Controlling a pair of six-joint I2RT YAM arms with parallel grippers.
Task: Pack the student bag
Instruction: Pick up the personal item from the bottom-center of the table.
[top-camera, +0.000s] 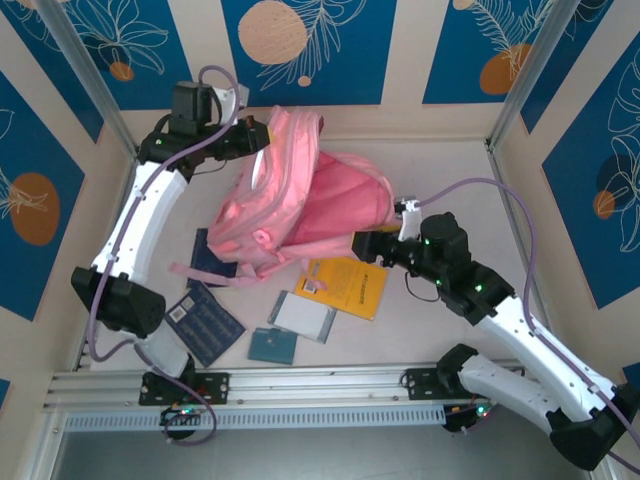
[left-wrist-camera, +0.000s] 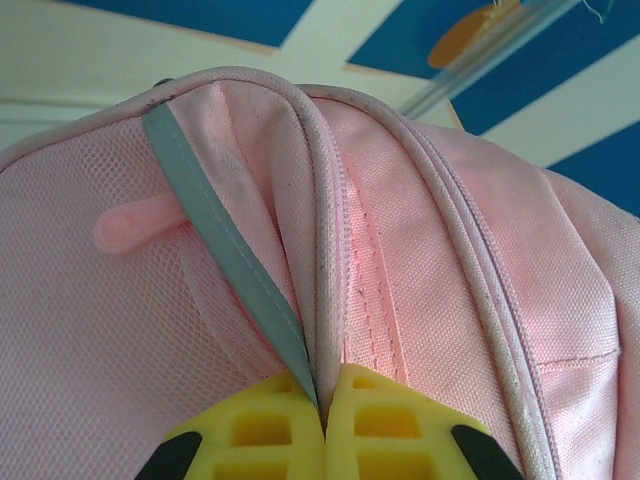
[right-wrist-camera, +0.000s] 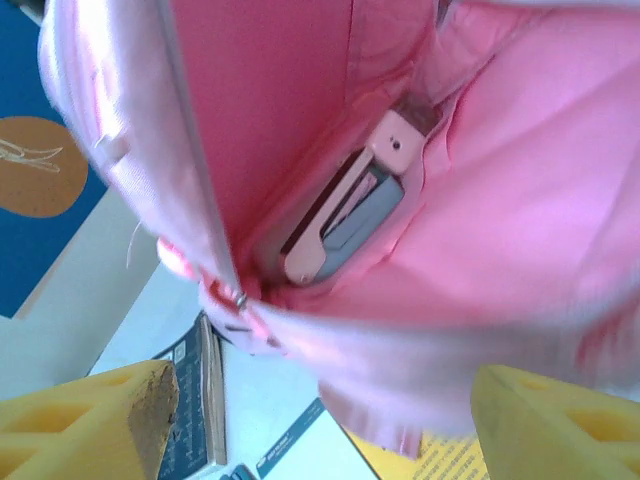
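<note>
- Nearest me, left of centre on the tabletop (top-camera: 430, 160), a dark patterned book (top-camera: 205, 325) lies flat. Just right of it are a small teal booklet (top-camera: 272, 345) and, a touch farther, a grey notebook (top-camera: 302, 316).
- Farther and to the right lies a yellow book (top-camera: 345, 285), its far corner at the near edge of the student bag (top-camera: 300, 200).
- On the left, a dark blue book (top-camera: 208, 255) lies partly under the bag's left side.
- My right pincer (top-camera: 360, 243) is at the bag's right side, facing its open mouth. It is released: on the right wrist camera its yellow fingers (right-wrist-camera: 90, 420) stand wide apart with nothing clamped between them, and the rim of the opening hangs just beyond them.
- The bag takes up the middle of the tabletop. Its pink body slumps towards me and its far end is drawn up towards the far-left corner.
- Looking into the mouth, I see a flat pink-and-grey item (right-wrist-camera: 345, 210) lying against the inner lining. I cannot tell what it is.
- Farthest off, my left pincer (top-camera: 262, 135) is clenched on the bag's top edge. On the left wrist camera the yellow fingers (left-wrist-camera: 260, 430) meet on a piped seam.
- A grey strip (left-wrist-camera: 225, 240) runs down into that grip.
- A pink zip pull (left-wrist-camera: 130, 228) lies on the mesh panel to the left of the strip.
</note>
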